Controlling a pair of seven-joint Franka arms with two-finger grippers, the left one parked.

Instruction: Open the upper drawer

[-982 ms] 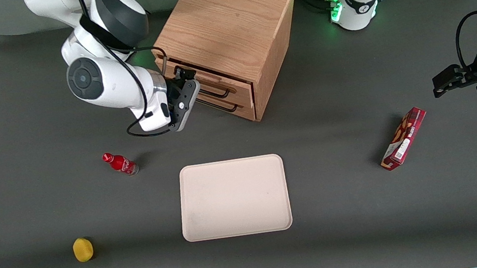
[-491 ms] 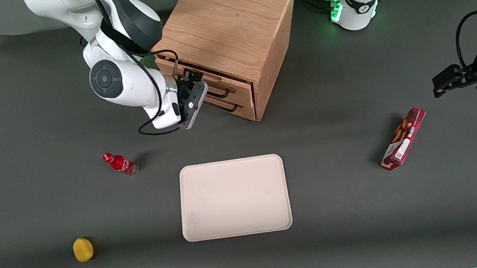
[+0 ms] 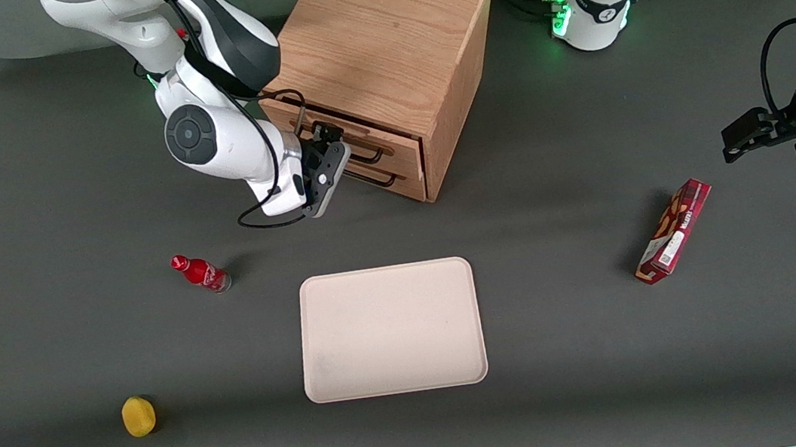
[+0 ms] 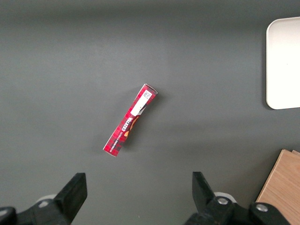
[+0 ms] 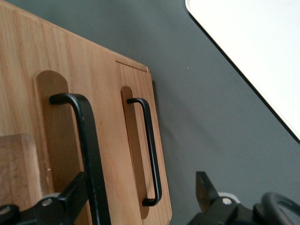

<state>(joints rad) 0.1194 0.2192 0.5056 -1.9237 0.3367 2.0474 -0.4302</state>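
Fingers [image 5: 77, 194] spread wide around upper drawer [image 5: 51, 140] handle [image 5: 89, 145], apparently not yet touching, drawer shut.

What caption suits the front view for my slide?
Gripper at the upper drawer handle of the wooden cabinet.

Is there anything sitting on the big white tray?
No, the tray lies bare on the table, while the gripper is up at the upper drawer of the wooden cabinet.

Grey table [image 3: 616, 394], cabinet [image 3: 382, 35], tray [image 3: 390, 331], bottle [image 3: 200, 273]
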